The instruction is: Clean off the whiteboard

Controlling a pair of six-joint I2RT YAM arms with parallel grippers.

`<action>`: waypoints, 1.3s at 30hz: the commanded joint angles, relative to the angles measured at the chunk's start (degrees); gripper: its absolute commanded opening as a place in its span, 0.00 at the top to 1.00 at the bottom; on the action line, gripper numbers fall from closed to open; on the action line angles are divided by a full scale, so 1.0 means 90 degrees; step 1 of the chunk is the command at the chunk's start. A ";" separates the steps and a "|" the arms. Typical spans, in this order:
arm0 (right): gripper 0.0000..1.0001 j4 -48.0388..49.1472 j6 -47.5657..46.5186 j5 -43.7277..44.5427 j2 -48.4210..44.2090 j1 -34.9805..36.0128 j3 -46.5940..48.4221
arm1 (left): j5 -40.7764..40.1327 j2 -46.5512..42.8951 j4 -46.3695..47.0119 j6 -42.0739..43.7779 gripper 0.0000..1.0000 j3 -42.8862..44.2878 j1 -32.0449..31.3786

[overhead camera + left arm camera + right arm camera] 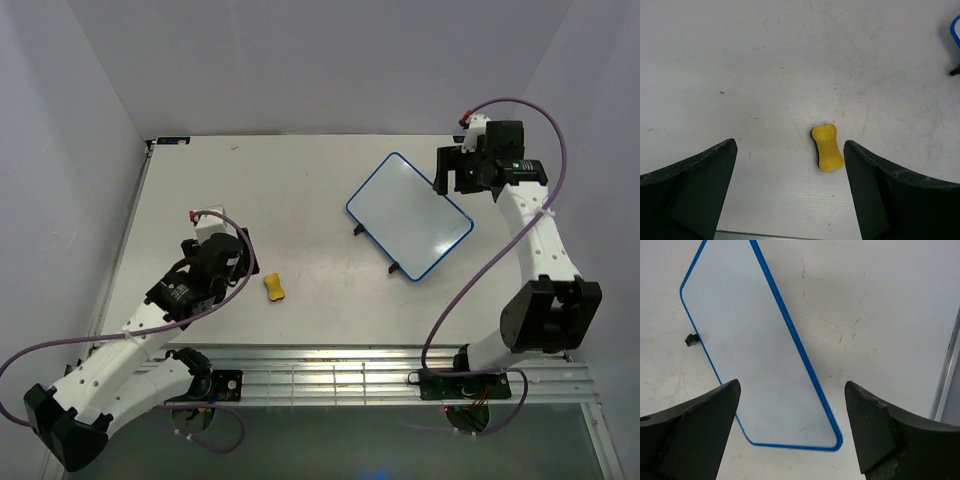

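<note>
The whiteboard (410, 216) lies flat on the table right of centre, blue-framed, with a blank white face (752, 355) and two small black feet on its near-left edge. My right gripper (447, 170) hovers open just off the board's far-right edge, nothing between its fingers; in the right wrist view (790, 427) the board's near corner lies between the jaws. A small yellow peanut-shaped eraser (275, 288) lies loose on the table. My left gripper (245, 262) stands open a little to the eraser's left, and the eraser (827, 147) lies just inside its right finger (880, 190).
White walls enclose the table at the left, back and right. A metal rail (400, 375) runs along the table's near edge by the arm bases. A strip of the board's blue frame (955, 30) shows at the far right of the left wrist view.
</note>
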 commanded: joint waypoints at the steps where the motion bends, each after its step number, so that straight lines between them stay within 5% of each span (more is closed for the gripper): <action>1: 0.10 0.1049 0.1251 0.0411 -0.1178 0.0024 -0.0907 | 0.0231 0.0002 0.0175 0.0057 0.02 0.0138 0.0637; 5: 0.10 0.1667 0.1694 0.0693 -0.2379 0.0179 -0.2080 | 0.0526 0.0042 0.0254 0.0135 0.02 0.0157 0.1408; 13: 0.10 0.1406 0.1686 0.0577 -0.4382 0.0229 -0.3507 | -0.0071 -0.0407 0.0009 -0.0041 0.02 0.0362 0.1528; 28: 0.10 -0.0224 0.1460 0.0947 -0.6092 0.0346 -0.3596 | 0.0047 -0.0661 -0.1240 0.1190 0.02 0.2861 0.1528; 39: 0.10 -0.0635 0.1451 0.1758 -0.7059 0.0434 -0.3664 | 0.0124 -0.1111 -0.1485 0.1425 0.02 0.2696 0.1528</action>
